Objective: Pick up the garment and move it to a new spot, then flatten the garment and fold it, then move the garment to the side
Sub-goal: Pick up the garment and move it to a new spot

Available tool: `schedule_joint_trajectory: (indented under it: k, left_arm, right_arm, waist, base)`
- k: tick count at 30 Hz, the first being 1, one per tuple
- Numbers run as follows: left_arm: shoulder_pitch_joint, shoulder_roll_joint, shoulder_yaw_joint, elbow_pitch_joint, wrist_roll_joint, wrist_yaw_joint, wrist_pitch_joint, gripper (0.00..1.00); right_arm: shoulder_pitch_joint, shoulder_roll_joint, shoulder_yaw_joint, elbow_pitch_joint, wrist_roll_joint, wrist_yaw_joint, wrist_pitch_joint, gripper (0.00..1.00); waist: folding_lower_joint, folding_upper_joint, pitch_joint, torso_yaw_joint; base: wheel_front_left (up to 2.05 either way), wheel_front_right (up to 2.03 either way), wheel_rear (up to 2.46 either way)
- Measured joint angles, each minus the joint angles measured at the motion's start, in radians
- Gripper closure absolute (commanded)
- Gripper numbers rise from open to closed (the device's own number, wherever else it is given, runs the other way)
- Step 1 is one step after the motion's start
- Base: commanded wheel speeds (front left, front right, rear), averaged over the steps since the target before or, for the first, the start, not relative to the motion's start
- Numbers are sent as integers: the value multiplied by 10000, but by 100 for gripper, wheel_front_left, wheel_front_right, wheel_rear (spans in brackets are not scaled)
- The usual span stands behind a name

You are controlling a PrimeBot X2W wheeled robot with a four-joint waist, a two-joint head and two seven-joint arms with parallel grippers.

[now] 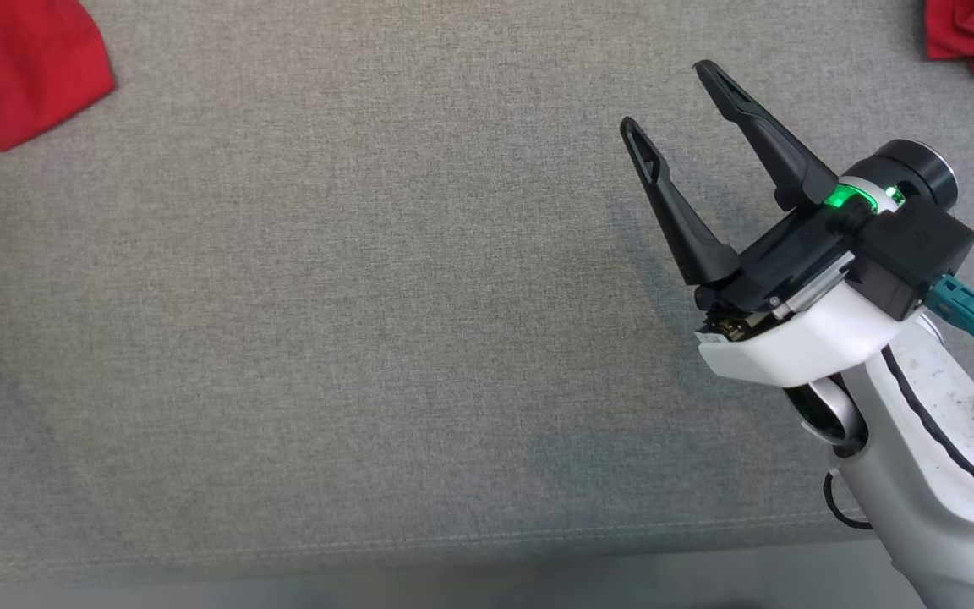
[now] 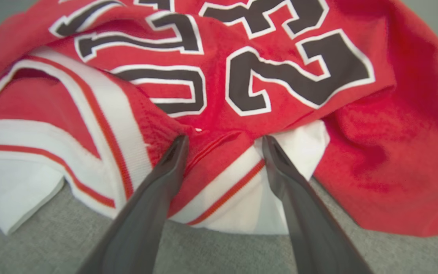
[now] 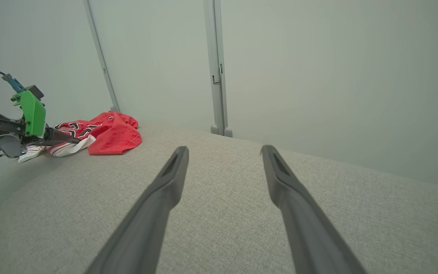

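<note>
On the grey surface's [image 1: 326,338] far left, the jersey [image 2: 318,152] is lying crumpled; the left gripper [image 2: 223,140] is gaping at its hem, clasping nothing. The right gripper [image 1: 666,97] is hovering open, empty.

Grey fabric surface [image 1: 326,338] w/ pale wall [image 3: 337,76] behind — grey post [image 3: 215,68] upright.

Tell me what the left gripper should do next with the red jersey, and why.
Probably close the left gripper: its open fingers straddle the white-trimmed edge of the jersey, nothing gripped yet. The right gripper hangs open over the grey surface.
</note>
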Motion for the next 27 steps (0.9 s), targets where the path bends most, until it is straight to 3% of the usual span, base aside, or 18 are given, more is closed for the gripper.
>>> schedule_joint_trajectory:
  k: [2, 4, 5, 14, 27]
  left_arm:
    - [-52, 2, -52, 138, 8, 21, 90, 4]
    - [-100, 0, -86, 265, 19, 73, 157, 80]
    - [-116, 2, -98, 334, 23, 96, 176, 100]
    - [-345, 25, -136, 571, 92, -17, -31, 100]
    - [-522, 29, -767, 594, 144, -1022, -1120, 100]
  right_arm:
    - [-1, 2, 12, 25, 6, 0, 0, 0]
    - [-3, 2, 29, 61, 61, 0, 0, 0]
    - [-3, 2, 38, 71, 82, 0, 0, 0]
    - [-37, 27, 128, 125, 176, 0, 0, 0]
    - [-56, 349, -104, 378, 529, 0, 0, 0]
  waist:
    - [0, 0, -74, 24]
    - [0, 0, -158, 46]
    - [0, 0, -202, 57]
    - [0, 0, -523, 97]
    - [0, 0, -1450, 73]
  base:
    - [0, 0, 0]
    - [0, 0, 0]
    - [0, 0, 0]
    - [0, 0, 0]
    - [0, 0, 0]
